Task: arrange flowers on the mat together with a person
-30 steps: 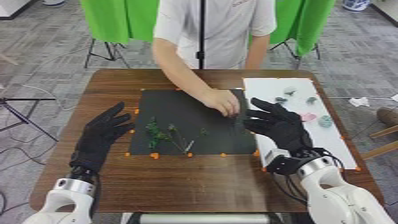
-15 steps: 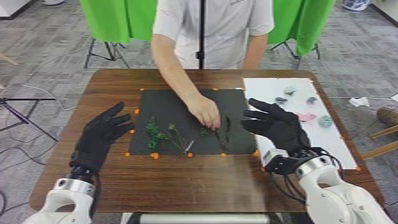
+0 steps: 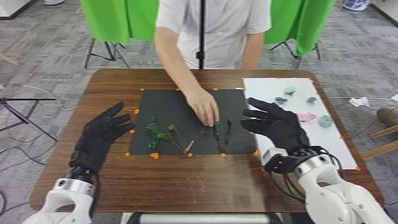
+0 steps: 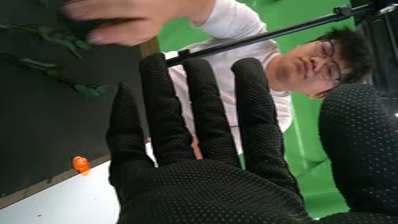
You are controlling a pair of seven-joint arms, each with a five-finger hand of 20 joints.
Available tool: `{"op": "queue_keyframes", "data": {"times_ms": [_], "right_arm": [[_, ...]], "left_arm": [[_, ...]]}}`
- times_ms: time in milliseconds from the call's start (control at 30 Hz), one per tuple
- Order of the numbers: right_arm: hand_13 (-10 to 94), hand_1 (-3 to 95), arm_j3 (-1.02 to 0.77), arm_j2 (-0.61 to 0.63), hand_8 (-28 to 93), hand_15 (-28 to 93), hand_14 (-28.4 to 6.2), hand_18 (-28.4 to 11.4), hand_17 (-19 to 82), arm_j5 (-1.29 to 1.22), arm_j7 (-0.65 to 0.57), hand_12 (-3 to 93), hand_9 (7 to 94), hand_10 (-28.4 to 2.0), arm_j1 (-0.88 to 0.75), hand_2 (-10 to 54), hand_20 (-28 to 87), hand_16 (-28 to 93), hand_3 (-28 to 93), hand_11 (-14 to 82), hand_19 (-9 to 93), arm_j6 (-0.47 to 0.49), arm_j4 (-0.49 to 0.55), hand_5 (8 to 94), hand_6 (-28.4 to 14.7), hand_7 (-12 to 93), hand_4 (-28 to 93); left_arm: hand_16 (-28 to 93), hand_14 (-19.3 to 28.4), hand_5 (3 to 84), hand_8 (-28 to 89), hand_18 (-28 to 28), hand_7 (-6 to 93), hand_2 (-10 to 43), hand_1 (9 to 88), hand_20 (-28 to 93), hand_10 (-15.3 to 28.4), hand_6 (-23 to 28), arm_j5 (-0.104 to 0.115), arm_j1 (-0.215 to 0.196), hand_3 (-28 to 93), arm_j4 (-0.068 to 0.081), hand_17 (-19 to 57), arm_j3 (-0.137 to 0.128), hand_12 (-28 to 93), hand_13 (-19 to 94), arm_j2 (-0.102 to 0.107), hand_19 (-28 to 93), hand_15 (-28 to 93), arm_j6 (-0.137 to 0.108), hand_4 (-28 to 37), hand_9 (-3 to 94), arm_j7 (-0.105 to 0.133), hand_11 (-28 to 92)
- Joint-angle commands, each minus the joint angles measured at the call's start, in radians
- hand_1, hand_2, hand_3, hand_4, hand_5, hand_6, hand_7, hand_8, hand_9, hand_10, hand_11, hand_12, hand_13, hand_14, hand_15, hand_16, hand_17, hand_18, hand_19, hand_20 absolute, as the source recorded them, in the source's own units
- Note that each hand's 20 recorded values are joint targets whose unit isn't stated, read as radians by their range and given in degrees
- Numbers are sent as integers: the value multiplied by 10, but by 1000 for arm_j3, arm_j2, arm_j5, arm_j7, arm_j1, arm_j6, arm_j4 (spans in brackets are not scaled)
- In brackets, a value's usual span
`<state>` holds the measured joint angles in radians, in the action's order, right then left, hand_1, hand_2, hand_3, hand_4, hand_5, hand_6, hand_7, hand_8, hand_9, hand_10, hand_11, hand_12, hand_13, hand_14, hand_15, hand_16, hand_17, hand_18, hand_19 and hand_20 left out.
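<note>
In the head view, a person's hand touches the upper end of a thin green stem on the black mat. Leafy green sprigs lie on the mat's left part. My right hand is held over the boundary between mat and white sheet, fingers straight, holding nothing. Off the mat's left edge is my left hand, its fingers relaxed and empty. In the right wrist view, the open right hand has the person's hand beyond it, close to a leafy stem.
A white sheet on the table's right side bears several small pale, pink and blue-green flower heads. Orange markers line the mat's edges. A vertical black pole stands at the far side of the wooden table.
The person's hand has come left from the mat's right edge, and a stem now lies near the mat's middle right. Both my hands have stayed nearly still.
</note>
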<state>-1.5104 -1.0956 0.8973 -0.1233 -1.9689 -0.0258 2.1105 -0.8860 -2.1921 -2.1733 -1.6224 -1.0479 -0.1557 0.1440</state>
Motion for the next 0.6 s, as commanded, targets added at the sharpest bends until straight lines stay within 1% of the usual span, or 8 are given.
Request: {"op": "queue_keyframes", "data": {"times_ms": [33, 200, 267, 300, 367, 433, 533, 600], "right_arm": [[375, 154, -5, -8, -130, 329, -190, -233, 23, 15, 5, 147, 486, -147, -3, 110, 215, 164, 807, 118, 484, 1, 8, 470, 21, 165, -274], [383, 161, -14, 4, -130, 349, -190, -236, 28, 59, 1, 149, 494, -151, 11, 101, 223, 163, 813, 128, 497, -32, 15, 474, 20, 169, -271], [395, 168, -21, 19, -131, 385, -184, -239, 38, 116, -21, 155, 506, -157, 23, 92, 234, 162, 815, 152, 517, -74, 23, 475, 19, 173, -269], [410, 173, -20, 37, -131, 426, -181, -240, 51, 148, -35, 159, 515, -164, 32, 87, 242, 159, 813, 179, 537, -108, 28, 480, 16, 176, -267], [435, 191, -38, 66, -132, 505, -177, -246, 81, 203, -47, 168, 531, -170, 49, 69, 258, 137, 813, 247, 583, -124, 24, 489, 9, 184, -259], [449, 200, -64, 101, -134, 557, -173, -251, 96, 274, -92, 179, 534, -175, 69, 58, 269, 123, 811, 297, 609, -143, 24, 494, 6, 193, -255], [483, 228, -106, 159, -138, 639, -165, -256, 135, 340, -155, 196, 539, -170, 91, 25, 293, 123, 809, 401, 666, -162, 18, 502, 5, 211, -244], [500, 241, -76, 217, -140, 670, -162, -256, 152, 399, -224, 201, 543, -166, 154, 15, 300, 125, 806, 441, 687, -197, 2, 506, 3, 215, -240]], "left_arm": [[-63, 267, 371, -83, 255, 104, 45, 239, 166, 181, 60, -7, -5, 793, -1, -90, -5, 103, 271, -5, 483, 458, 7, -267, 362, -5, 214], [-63, 267, 372, -84, 256, 105, 45, 239, 166, 181, 60, -5, -7, 793, -1, -91, -3, 103, 271, -5, 483, 458, 4, -266, 362, -1, 214], [-64, 267, 372, -84, 255, 105, 45, 240, 166, 182, 61, -6, -10, 793, -3, -90, -4, 102, 270, -7, 484, 458, 2, -266, 361, -4, 214], [-64, 267, 372, -84, 255, 105, 45, 240, 166, 182, 61, -5, -8, 793, -2, -90, -3, 102, 270, -6, 483, 459, 2, -266, 361, -3, 215], [-64, 267, 372, -84, 255, 105, 45, 240, 166, 182, 61, -6, -10, 793, -3, -90, -5, 103, 270, -6, 483, 459, 2, -266, 362, 0, 215], [-64, 267, 372, -84, 255, 105, 46, 241, 166, 182, 61, -7, -7, 792, -3, -90, -6, 103, 270, -7, 483, 459, 1, -266, 361, -2, 215], [-64, 267, 371, -84, 255, 106, 45, 241, 167, 182, 60, -8, -8, 793, -4, -90, -5, 103, 270, -7, 484, 459, 2, -265, 361, -2, 215], [-64, 268, 370, -84, 255, 106, 45, 242, 167, 181, 61, -10, -10, 793, -4, -90, -5, 103, 270, -9, 484, 459, 2, -265, 361, -5, 216]]}}
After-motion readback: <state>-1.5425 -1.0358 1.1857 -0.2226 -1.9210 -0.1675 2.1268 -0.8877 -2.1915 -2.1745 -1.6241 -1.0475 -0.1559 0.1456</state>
